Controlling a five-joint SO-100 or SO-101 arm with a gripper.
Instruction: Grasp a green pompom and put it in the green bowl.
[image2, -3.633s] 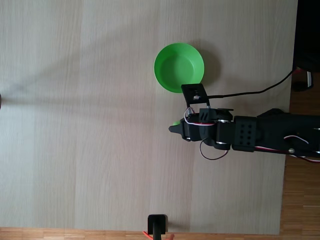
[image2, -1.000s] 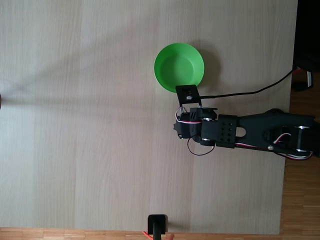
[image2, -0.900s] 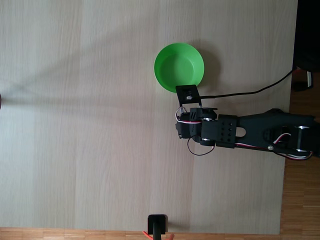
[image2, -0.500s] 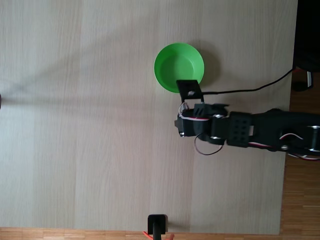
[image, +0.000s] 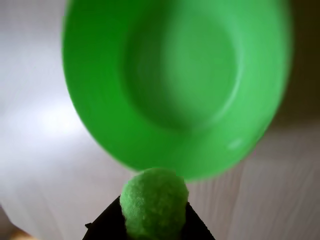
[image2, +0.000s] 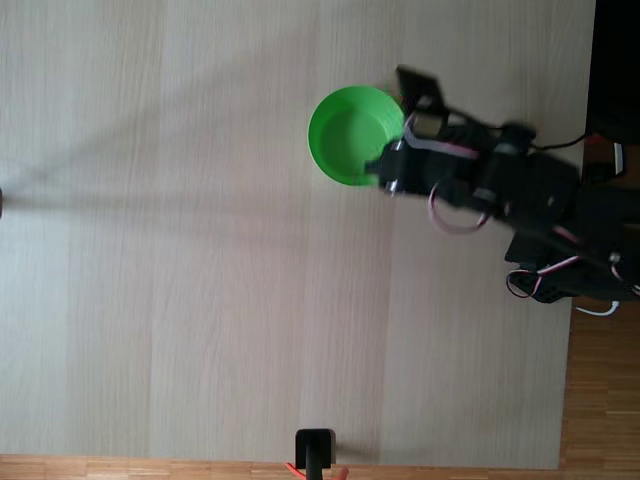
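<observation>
Over the green bowl's (image2: 345, 135) near rim, our gripper (image2: 382, 172) has swung up from the bare surface (image2: 180, 280) where it worked half a second ago. Our fingers (image: 102, 227) hold the green pompom (image: 154, 201) pinched at the bowl's edge, so we judge only the release remains.

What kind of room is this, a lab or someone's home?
Hard to say; probably a home or hobby workspace. A pale wooden table stands on wood flooring, and a small wired arm reaches toward a green bowl.

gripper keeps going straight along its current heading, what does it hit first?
Most likely the green bowl: the wrist view has it dead ahead of the gripper, which is shut on the green pompom. Height above the rim is unclear, so it may pass over.
</observation>
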